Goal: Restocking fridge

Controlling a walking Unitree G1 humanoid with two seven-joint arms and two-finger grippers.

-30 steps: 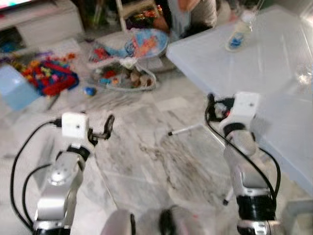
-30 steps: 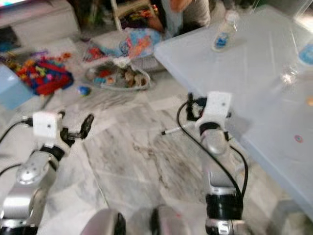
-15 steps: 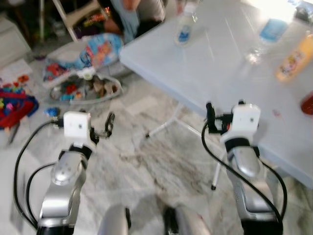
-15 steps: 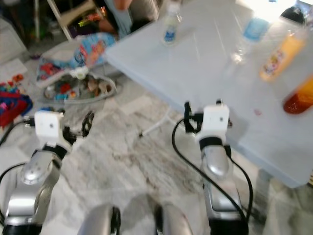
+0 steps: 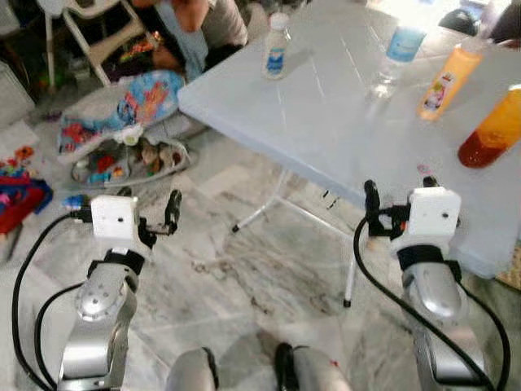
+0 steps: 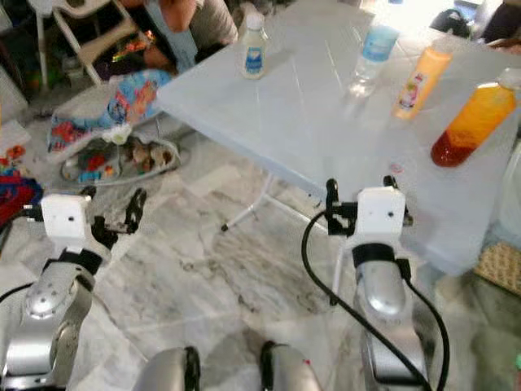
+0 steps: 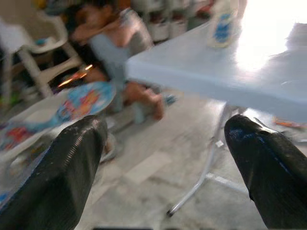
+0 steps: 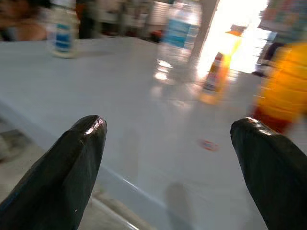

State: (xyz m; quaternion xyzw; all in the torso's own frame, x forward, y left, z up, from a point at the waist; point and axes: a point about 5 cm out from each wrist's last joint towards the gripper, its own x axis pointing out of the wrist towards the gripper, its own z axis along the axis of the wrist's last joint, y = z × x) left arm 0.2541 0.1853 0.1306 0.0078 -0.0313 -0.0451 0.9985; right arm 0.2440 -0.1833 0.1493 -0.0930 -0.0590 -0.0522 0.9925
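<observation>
A pale blue folding table [image 5: 326,114] carries a white bottle with a blue label [image 5: 276,55], a clear water bottle [image 5: 393,57], a slim orange bottle [image 5: 442,81] and a large bottle of orange drink [image 5: 492,130]. My right gripper [image 8: 168,129] is open and empty. It is held level with the table's near edge, pointing across the top toward the bottles. My left gripper [image 7: 163,129] is also open and empty. It hangs over the marble floor, left of the table, facing the table leg.
A person [image 5: 195,24] sits on the floor beyond the table's far corner, beside a white chair [image 5: 89,16]. A baby bouncer [image 5: 130,106] and toys [image 5: 20,191] lie at the left. The table's white legs [image 5: 277,204] stand ahead.
The whole view has swung right and closer to the table, so more bottles now show. Both grippers stay open and empty, and the right one now sits at the table's edge.
</observation>
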